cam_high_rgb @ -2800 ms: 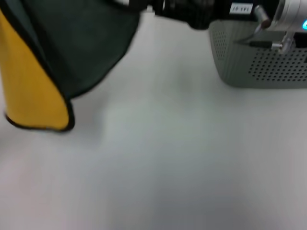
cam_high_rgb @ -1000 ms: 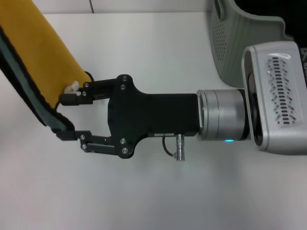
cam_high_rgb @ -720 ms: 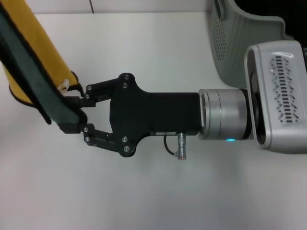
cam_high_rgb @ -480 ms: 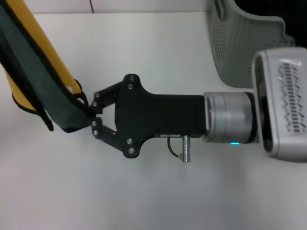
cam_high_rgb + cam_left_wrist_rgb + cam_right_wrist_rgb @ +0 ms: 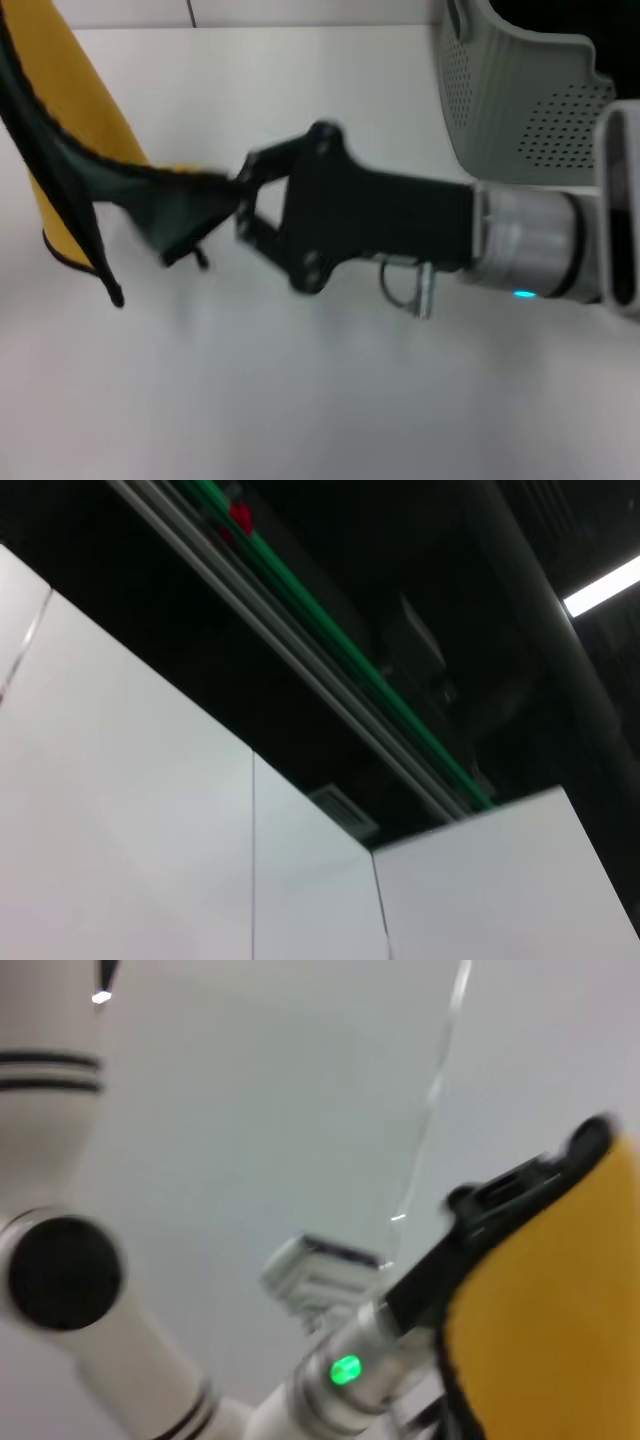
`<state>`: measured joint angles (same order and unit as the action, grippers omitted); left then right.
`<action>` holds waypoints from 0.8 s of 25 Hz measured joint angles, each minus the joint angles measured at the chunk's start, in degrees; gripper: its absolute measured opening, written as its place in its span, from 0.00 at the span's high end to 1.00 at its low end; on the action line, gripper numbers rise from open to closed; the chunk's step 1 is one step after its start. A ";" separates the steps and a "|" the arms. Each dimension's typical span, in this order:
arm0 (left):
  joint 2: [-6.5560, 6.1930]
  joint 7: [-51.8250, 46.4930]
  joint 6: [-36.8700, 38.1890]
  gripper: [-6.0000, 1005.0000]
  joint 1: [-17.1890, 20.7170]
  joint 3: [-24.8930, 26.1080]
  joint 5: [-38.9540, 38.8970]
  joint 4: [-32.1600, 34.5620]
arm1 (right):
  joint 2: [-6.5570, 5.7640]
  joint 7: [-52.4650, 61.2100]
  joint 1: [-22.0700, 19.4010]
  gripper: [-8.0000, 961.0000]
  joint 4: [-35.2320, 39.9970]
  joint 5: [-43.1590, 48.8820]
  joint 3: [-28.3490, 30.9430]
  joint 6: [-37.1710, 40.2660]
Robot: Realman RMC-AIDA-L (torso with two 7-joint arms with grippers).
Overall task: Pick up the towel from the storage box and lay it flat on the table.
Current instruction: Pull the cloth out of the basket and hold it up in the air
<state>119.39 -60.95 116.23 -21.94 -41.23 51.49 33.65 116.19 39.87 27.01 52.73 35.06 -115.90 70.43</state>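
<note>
The towel (image 5: 70,150) hangs in the air at the left of the head view, yellow side showing, with its dark green side and black binding along the edge. My right gripper (image 5: 212,203) reaches in from the right and is shut on the towel's lower dark corner, drawing it sideways above the table (image 5: 300,400). In the right wrist view the yellow towel (image 5: 560,1310) fills the corner, and my left gripper (image 5: 520,1195) sits on its upper edge, shut on it. The storage box (image 5: 510,110) stands at the back right.
The right arm's silver wrist (image 5: 530,250) crosses in front of the box. The left arm's white links (image 5: 90,1290) stand behind the towel. A seam (image 5: 190,12) runs along the table's far edge.
The right gripper's open fingers moved onto the towel's hanging edge and shut on it. It has since shifted right and tilted, pulling the dark corner out sideways.
</note>
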 joint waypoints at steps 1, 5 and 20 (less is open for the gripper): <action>-0.21 0.67 -0.01 0.98 0.09 0.05 1.16 0.01 | -0.01 -0.59 -1.10 0.97 0.21 -1.26 0.55 0.41; -4.35 0.99 -0.09 0.98 1.06 0.36 9.24 0.63 | -0.28 -1.21 -6.18 0.97 3.80 -3.66 4.97 1.33; -11.08 -18.82 0.28 0.98 0.28 -4.12 27.52 10.78 | -1.49 44.24 -11.74 0.96 20.43 26.93 30.37 13.69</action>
<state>108.31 -79.77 116.52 -21.67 -45.35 79.01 44.43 114.69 84.11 15.27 73.16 61.98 -85.53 84.12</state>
